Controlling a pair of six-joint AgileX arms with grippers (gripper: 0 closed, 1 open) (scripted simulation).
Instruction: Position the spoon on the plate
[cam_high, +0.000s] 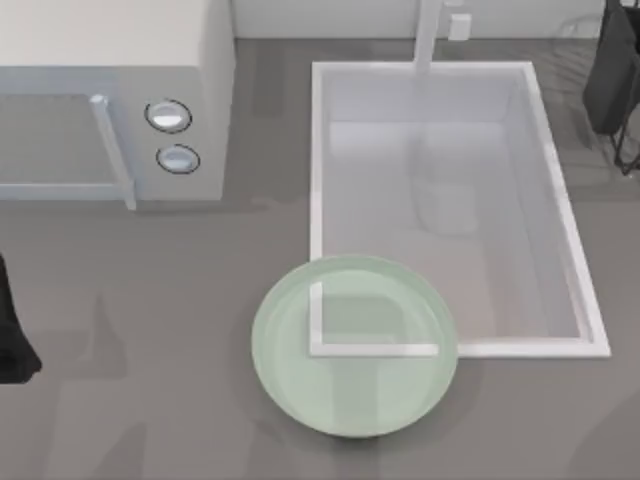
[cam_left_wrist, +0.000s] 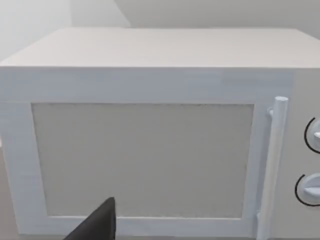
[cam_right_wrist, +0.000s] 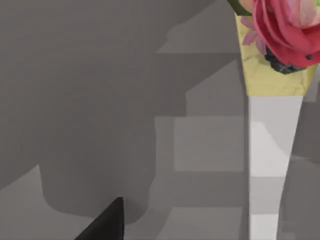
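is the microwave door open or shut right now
Shut. The microwave door sits flush in the front frame, its handle upright beside the dials, no gap showing.

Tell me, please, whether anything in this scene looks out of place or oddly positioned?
Yes: the plate sits askew, overlapping the front left corner of the sink, whose white rim shows through the pale green glass. It looks partly unsupported over the basin rather than flat on the counter.
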